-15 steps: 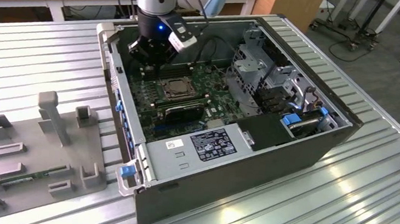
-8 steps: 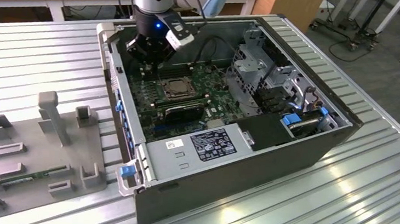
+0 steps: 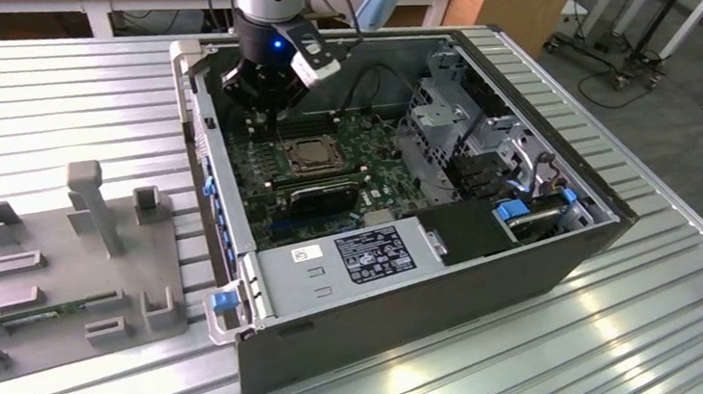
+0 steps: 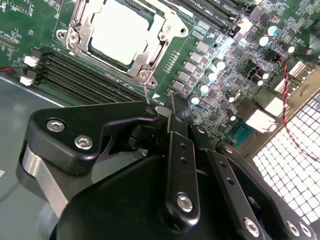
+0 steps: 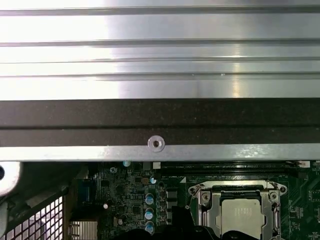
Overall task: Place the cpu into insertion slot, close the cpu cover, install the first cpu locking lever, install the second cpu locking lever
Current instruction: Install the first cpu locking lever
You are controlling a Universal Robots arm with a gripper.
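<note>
Open computer case (image 3: 444,308) on a ribbed metal counter (image 3: 645,361), with the insertion slot (image 4: 176,31) on the green motherboard (image 3: 375,151) taken as reference. The cpu (image 4: 122,32) lies flat inside the insertion slot, its pale metal top showing through the window of the cpu cover (image 4: 82,31), which lies down over the chip's edges in both wrist views. The socket itself is hidden beneath these two parts, apart from its silvery rim. A thin wire lever (image 4: 146,92) rises from the corner of the insertion slot nearest the tool; whether it is latched cannot be made out. The tool (image 4: 172,102) hangs over the board just beside that corner, and its black body and linkages cover the board on the side away from the slot. The tool is closed, and nothing can be seen held in it. In the exterior view the tool (image 3: 256,109) stands just beyond the insertion slot, slightly toward the exterior view's left. Long black memory slots (image 4: 85,70) run just beside the slot. In the first wrist view the slot is cut off by the picture's edge, with the dark case wall (image 5: 160,120) near it. A grey fixture (image 3: 61,266) rests well apart from the slot, outside the case.
</note>
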